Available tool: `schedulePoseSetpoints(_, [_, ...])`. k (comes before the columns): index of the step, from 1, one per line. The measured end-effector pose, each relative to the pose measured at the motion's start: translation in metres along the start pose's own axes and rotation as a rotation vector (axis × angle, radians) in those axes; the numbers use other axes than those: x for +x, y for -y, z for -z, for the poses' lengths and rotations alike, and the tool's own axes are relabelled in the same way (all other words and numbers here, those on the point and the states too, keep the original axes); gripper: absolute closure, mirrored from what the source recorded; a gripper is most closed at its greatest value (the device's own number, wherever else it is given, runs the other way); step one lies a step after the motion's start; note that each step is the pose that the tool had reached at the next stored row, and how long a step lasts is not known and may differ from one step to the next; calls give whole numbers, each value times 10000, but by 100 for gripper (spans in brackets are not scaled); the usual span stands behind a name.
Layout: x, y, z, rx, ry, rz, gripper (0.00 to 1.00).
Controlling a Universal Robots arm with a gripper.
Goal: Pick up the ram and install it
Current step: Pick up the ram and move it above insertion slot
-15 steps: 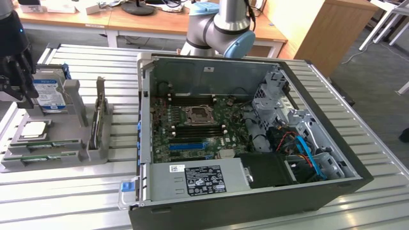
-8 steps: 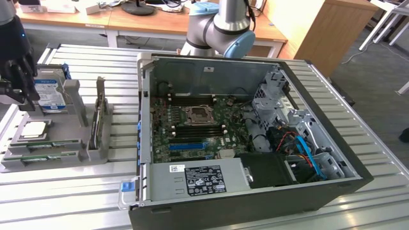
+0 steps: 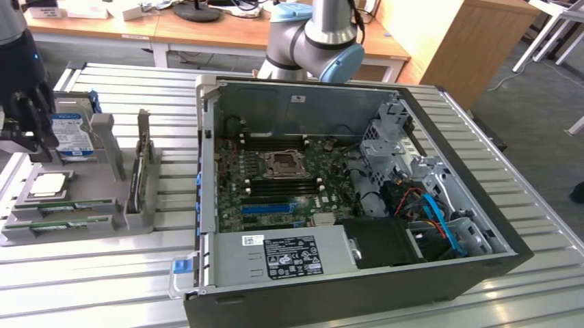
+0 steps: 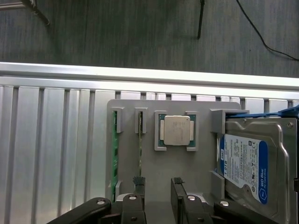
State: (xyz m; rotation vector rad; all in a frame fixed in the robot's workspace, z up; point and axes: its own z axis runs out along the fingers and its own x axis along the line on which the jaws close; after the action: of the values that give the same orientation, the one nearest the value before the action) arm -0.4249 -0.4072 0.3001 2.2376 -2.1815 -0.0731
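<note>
Hovering, jaws apart and empty, above the grey holder [image 4: 201, 163], the gripper [image 4: 158, 186] seems at the approach step; grasping the ram [image 4: 140, 149] calls for straddling its thin edge.

The slatted metal table [image 3: 109, 280] bears a grey holder [image 3: 91, 186] and computer case [image 3: 319, 301].

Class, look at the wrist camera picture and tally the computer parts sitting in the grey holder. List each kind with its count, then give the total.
RAM sticks: 2
Processor chip: 1
Hard drive: 1
Total: 4
</note>
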Motion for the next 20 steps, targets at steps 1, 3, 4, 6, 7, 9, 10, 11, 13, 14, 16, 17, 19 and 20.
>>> schedulePoseSetpoints(1, [0, 0, -7, 0, 0, 0, 64])
schedulePoseSetpoints(3, [0, 1, -21, 0, 0, 0, 64])
schedulePoseSetpoints(4, [0, 1, -28, 0, 0, 0, 64])
schedulePoseSetpoints(6, [1, 2, -43, 0, 0, 0, 64])
schedulePoseSetpoints(7, [1, 2, -51, 0, 0, 0, 64])
schedulePoseSetpoints(9, [2, 3, -65, 0, 0, 1, 64])
schedulePoseSetpoints(10, [1, 3, -73, 0, 0, -1, 64])
schedulePoseSetpoints(11, [2, 3, -80, 0, 0, 0, 64])
schedulePoseSetpoints(13, [2, 4, -97, 0, 0, 0, 64])
schedulePoseSetpoints(14, [2, 4, -107, 0, 0, 0, 64])
schedulePoseSetpoints(16, [3, 5, -127, 0, 0, 0, 64])
schedulePoseSetpoints(17, [3, 6, -138, 0, 0, 0, 64])
schedulePoseSetpoints(19, [3, 7, -161, -1, 0, 0, 64])
schedulePoseSetpoints(20, [4, 7, -172, 0, 0, 0, 64])
